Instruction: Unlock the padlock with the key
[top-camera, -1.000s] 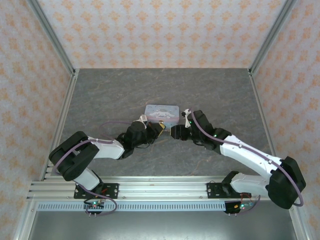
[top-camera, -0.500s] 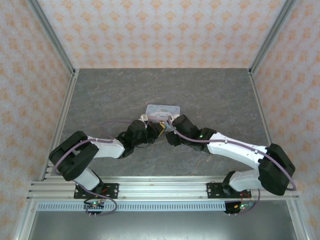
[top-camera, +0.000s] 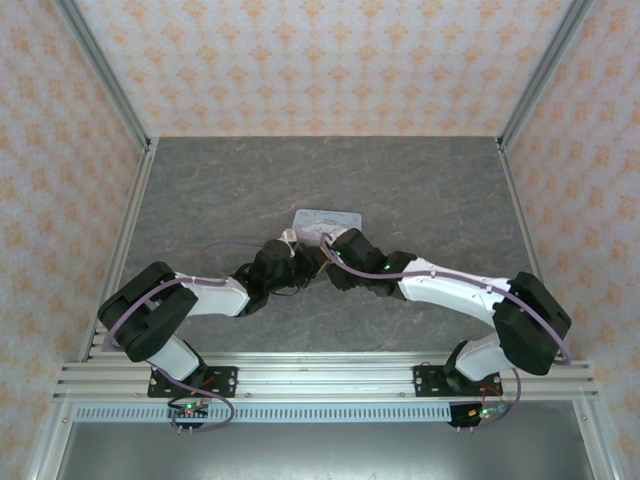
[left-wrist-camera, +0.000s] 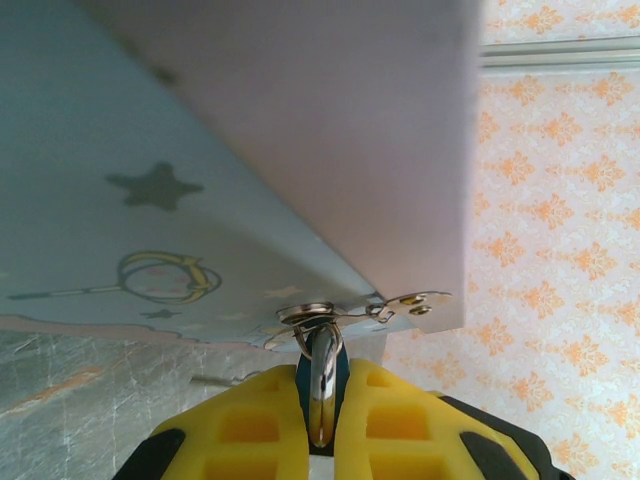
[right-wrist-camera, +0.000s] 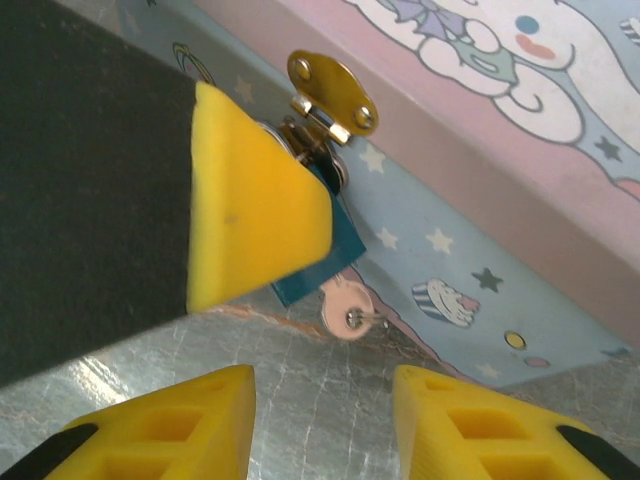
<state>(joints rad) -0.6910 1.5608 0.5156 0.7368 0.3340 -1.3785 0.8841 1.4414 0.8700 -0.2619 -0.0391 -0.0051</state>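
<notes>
The padlock (right-wrist-camera: 335, 245) is a tiny teal block. Its silver shackle is threaded through the gold hasp (right-wrist-camera: 332, 92) on the front of the pastel-blue tin (right-wrist-camera: 480, 230). It hangs tilted against the tin's front wall just above the counter (right-wrist-camera: 330, 400), clamped between the yellow fingers of the left gripper (left-wrist-camera: 322, 385), which hide much of its body. The key (right-wrist-camera: 345, 305) has a small, pale pinkish round head with a silvery bit at its hole. It sits right at the padlock's lower edge; whether its blade is in the keyhole cannot be told.
</notes>
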